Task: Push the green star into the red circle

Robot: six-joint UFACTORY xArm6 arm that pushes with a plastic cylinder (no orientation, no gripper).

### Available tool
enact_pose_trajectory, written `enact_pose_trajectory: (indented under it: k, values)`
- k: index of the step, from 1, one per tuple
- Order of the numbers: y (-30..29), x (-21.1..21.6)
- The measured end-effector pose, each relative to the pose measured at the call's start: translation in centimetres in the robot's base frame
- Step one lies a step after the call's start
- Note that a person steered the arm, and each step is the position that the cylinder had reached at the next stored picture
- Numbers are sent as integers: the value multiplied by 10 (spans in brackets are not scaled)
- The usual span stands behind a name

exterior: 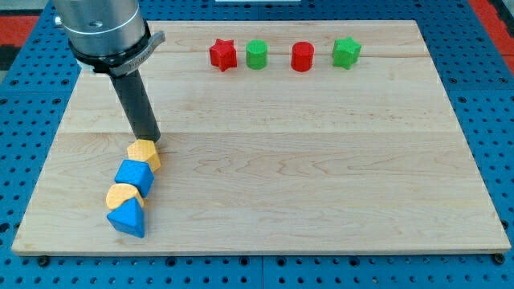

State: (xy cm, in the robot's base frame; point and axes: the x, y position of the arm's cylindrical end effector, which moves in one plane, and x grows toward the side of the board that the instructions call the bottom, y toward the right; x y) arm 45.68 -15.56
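The green star (pixel 346 52) lies near the view's top right on the wooden board (pixel 321 160). The red circle (pixel 302 57) is just left of it, a small gap between them. My tip (pixel 149 140) is far away at the view's left, touching the top of a yellow hexagon block (pixel 144 154). The rod rises from there toward the view's top left.
A green circle (pixel 256 54) and a red star (pixel 223 54) lie left of the red circle in the same row. Below the yellow hexagon run a blue block (pixel 132 177), a yellow semicircle (pixel 123 195) and a blue triangle (pixel 128 217).
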Motion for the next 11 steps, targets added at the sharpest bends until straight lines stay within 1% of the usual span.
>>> enact_pose_trajectory:
  k: [1, 2, 3, 4, 5, 6, 7, 8, 10, 11]
  values:
    - [4, -14]
    - [79, -32]
    - [173, -37]
    - [290, -67]
    - [348, -110]
    - [381, -144]
    - [377, -158]
    - [351, -160]
    - [338, -189]
    - [283, -168]
